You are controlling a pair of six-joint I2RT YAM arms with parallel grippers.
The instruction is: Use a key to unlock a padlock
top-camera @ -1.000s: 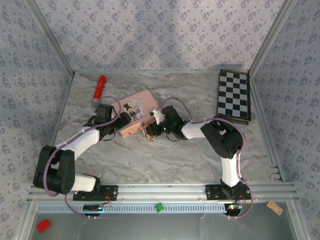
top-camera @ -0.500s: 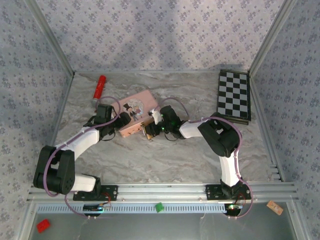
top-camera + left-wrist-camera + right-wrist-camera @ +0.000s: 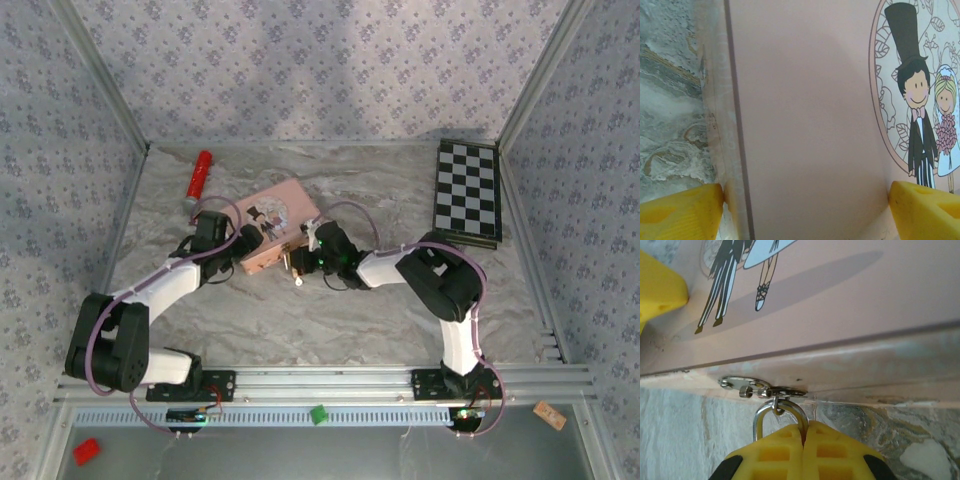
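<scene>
Yellow fingers (image 3: 785, 452) on the right gripper (image 3: 805, 429) are squeezed right together, no gap at all. The thin silvery shackle of the padlock (image 3: 758, 422) comes up out of the seam between them, so it's clamped on the lock. The lock's body is tucked away behind the pads in the wrist view. The shackle loop hangs off a little silver hasp (image 3: 757, 386) on the front wall of the pink tin (image 3: 840, 305), just under the lid edge. So the lock sits tight against the tin's near side, low over the marbled table (image 3: 680, 440).

Over on the left gripper (image 3: 805, 192), the fingers (image 3: 680, 212) are spread wide with the end of the tin between them. One touches the tin's side wall, the other sits down by the cartoon couple on the lid. Honestly can't tell if it's actually squeezing the tin or just straddling it.

From overhead the tin lies at an angle a bit left of centre, with one arm reaching in from each side. A red tube (image 3: 200, 173) lies further back on the left, well apart from the tin. A checkered board (image 3: 467, 188) is way off at the back right by the wall.
</scene>
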